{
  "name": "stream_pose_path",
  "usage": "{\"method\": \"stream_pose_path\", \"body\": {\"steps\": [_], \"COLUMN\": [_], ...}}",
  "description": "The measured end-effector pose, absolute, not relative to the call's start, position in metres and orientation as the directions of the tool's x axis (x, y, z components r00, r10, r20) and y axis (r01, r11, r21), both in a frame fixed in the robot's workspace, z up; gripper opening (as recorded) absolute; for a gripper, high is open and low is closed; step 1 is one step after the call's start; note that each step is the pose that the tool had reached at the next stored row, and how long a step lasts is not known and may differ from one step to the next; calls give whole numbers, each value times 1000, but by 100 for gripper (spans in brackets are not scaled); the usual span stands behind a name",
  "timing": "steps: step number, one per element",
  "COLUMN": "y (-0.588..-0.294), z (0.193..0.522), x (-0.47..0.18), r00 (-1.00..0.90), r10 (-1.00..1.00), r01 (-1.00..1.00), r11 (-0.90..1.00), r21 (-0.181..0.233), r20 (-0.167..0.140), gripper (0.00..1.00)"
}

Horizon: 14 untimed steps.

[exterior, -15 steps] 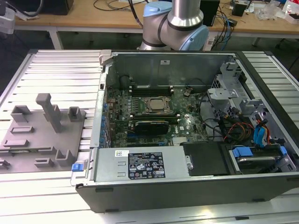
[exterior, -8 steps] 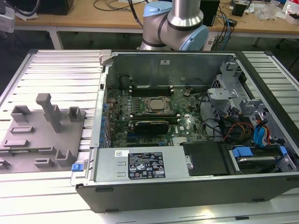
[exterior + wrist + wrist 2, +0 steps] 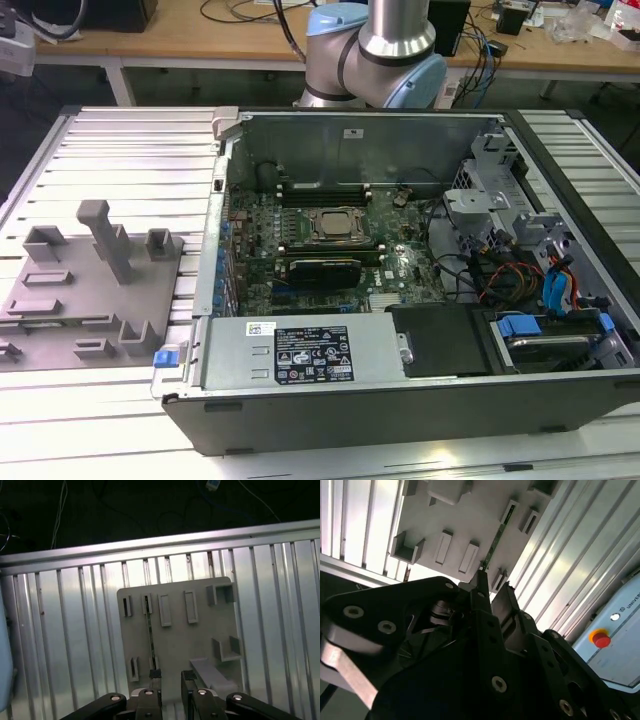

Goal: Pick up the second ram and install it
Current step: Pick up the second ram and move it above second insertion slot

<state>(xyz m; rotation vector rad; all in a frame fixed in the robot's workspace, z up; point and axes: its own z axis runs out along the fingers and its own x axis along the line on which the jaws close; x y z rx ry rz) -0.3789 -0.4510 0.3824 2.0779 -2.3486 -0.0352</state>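
The second ram [image 3: 149, 630] is a thin dark stick seen edge-on, standing upright in slots of the grey holder plate [image 3: 200, 645]. In the second wrist view the same ram [image 3: 497, 537] runs across the plate [image 3: 470, 515]. My gripper [image 3: 171, 680] hovers well above the plate, open, with nothing between its black fingers [image 3: 155, 685]. One fingertip lines up with the near end of the stick; in the second wrist view the gripper [image 3: 495, 586] sits just short of that end. The grey plate [image 3: 90, 290] lies at the exterior view's left, beside the open computer case [image 3: 400, 260].
Inside the case sit the silver-topped processor [image 3: 335, 224], memory slots [image 3: 320, 190] on both sides of it, cables [image 3: 500, 275] and a power supply [image 3: 310, 352]. Upright grey posts [image 3: 105, 235] rise from the plate. Ribbed aluminium table [image 3: 75, 645] surrounds it. A red button [image 3: 601, 639] shows on a box.
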Motion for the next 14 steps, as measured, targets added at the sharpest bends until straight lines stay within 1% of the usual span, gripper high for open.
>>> {"method": "stream_pose_path", "body": {"steps": [14], "y": [-451], "z": [368], "x": [-379], "r00": [-119], "r10": [-993], "r01": [-993], "r11": [119], "r21": [20], "r20": [-11], "gripper": [30]}}
